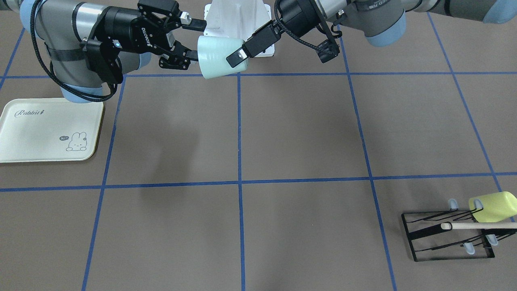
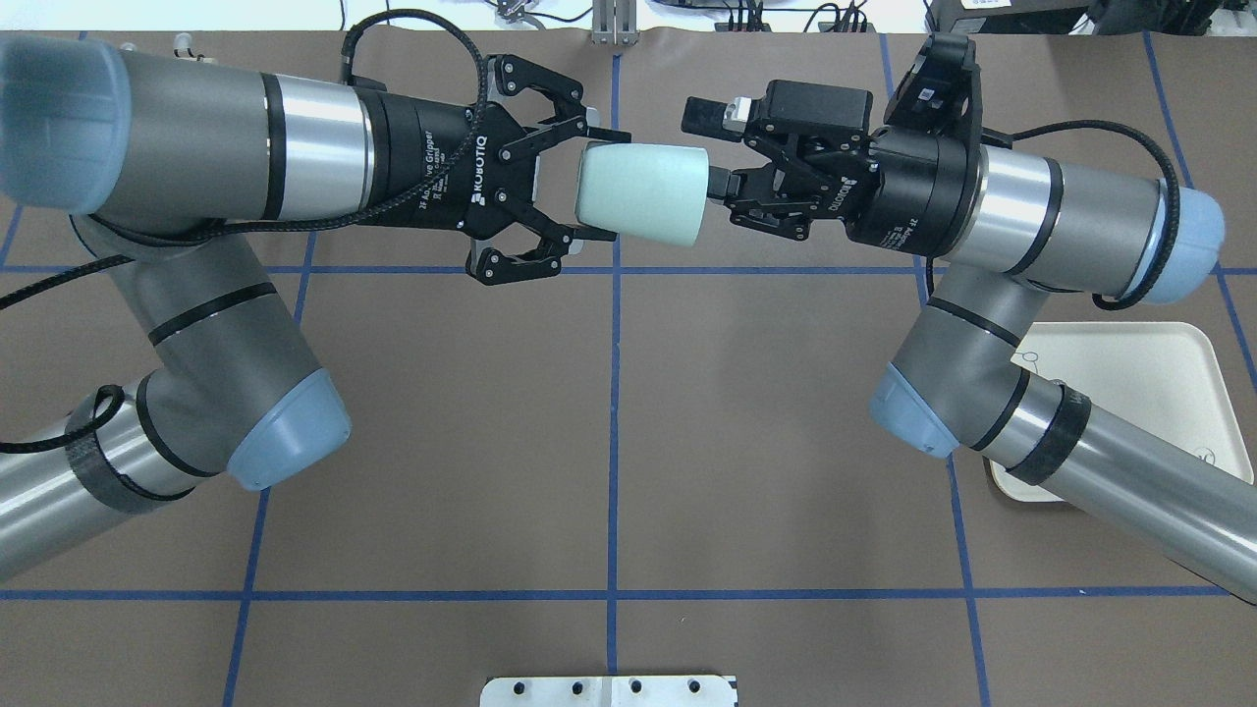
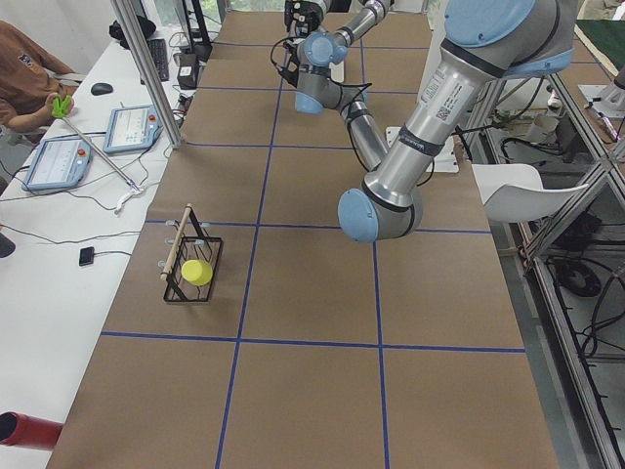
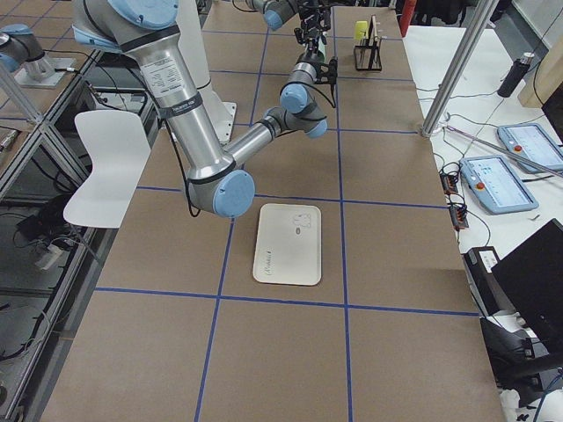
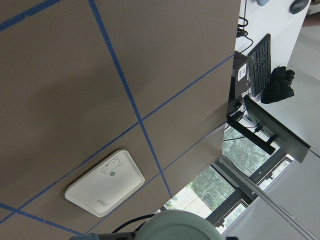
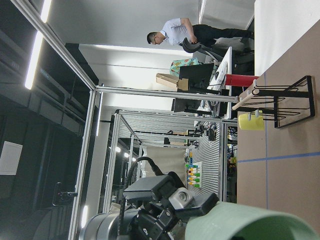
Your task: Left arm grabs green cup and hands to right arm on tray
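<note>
Two arms, the left arm (image 2: 196,137) and the right arm (image 2: 1080,221); one green cup (image 2: 640,191); one yellow-green cup (image 1: 493,207); one tray (image 1: 44,133); one wire rack (image 1: 426,231).

right arm (image 2: 1110,471) overhanging tray (image 2: 1129,368), rack (image 1: 426,231) well apart

The smooth plastic tumbler (image 2: 640,191) is pale mint green, the rectangular tray (image 1: 40,133) cream, the tabletop (image 1: 299,129) brown with blue grid lines.

Brown surface (image 1: 307,129) gridded with blue tape (image 1: 239,133); white chair (image 4: 106,167) beside it, aluminium frame post (image 3: 146,68), ceiling strip lights (image 6: 35,55) overhead.
</note>
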{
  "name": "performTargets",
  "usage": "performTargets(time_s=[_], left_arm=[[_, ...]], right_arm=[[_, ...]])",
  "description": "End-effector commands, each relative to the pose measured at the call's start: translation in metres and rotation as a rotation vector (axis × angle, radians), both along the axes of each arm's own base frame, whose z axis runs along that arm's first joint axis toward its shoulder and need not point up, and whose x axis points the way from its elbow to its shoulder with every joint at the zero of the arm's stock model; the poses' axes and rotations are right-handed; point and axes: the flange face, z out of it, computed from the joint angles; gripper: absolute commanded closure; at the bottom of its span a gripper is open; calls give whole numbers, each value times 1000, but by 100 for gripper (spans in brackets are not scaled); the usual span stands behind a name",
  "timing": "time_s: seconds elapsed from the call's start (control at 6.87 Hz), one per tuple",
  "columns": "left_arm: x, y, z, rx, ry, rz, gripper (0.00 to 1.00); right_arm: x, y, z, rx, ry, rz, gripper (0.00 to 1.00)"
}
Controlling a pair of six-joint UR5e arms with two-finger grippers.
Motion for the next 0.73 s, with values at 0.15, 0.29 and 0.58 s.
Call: performTargets(time_s=[0.15,0.29,0.58], left_arm=[[-1,1,0,8,11,1,76],[-2,1,0,9,11,-1,76],[0,1,1,6,7,1,76]], right_arm=[[0,0,0,-1,0,0,45],[0,-1,0,-1,0,1,51],[1,1,-1,3,-3,1,54]])
